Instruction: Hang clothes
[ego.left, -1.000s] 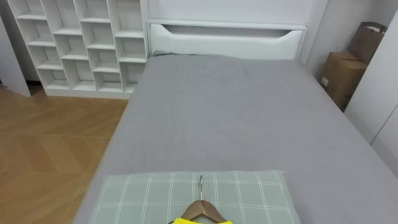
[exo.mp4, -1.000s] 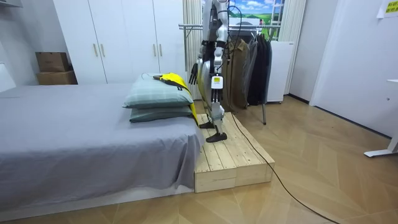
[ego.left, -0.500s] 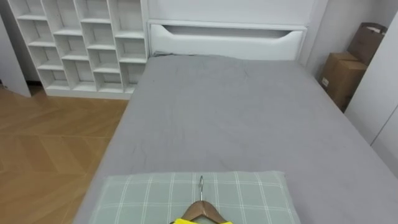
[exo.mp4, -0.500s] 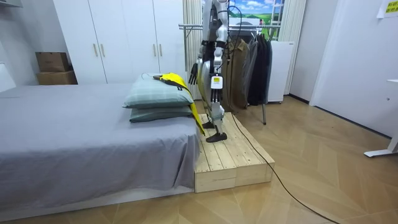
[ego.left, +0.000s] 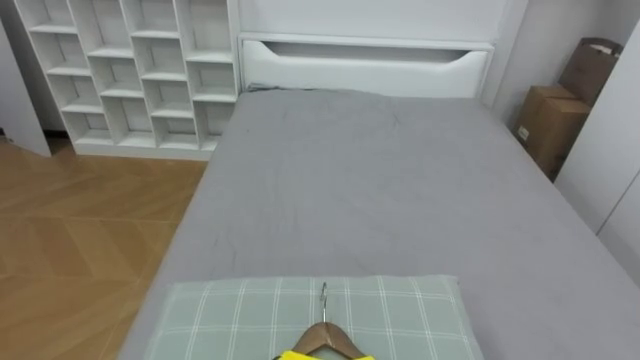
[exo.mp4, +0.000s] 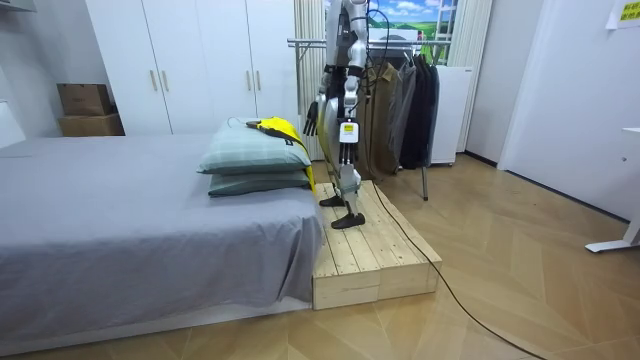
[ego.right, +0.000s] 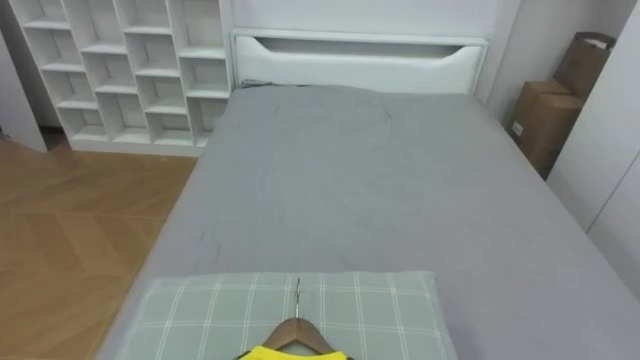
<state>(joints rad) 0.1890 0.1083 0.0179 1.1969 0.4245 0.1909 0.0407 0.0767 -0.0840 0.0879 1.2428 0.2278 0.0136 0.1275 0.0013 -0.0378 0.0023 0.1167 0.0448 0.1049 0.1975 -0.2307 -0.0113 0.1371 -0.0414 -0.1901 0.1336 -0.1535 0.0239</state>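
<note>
Upright, arms lowered; hands hang before hips.

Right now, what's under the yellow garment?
The yellow garment lies on a green checked pillow, stacked on a second pillow; its wooden hanger shows neck and hook, arms covered.

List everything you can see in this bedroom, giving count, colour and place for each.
bed: one, grey, room's middle.
headboard: one, white, bed's far end.
pillows: two, green checked, stacked at bed's near end.
yellow garment: one, on the top pillow, drooping over the bed's end.
hanger: one, wooden, metal hook, inside the garment.
shelf unit: one, white, left of headboard.
cardboard boxes: two, brown, right of bed.
wardrobe: one, white, beyond the bed.
clothes rack: one, dark clothes, behind robot.
platform: one, pale wood, under robot.
hands: two, dark-fingered, hanging beside pillows.
</note>
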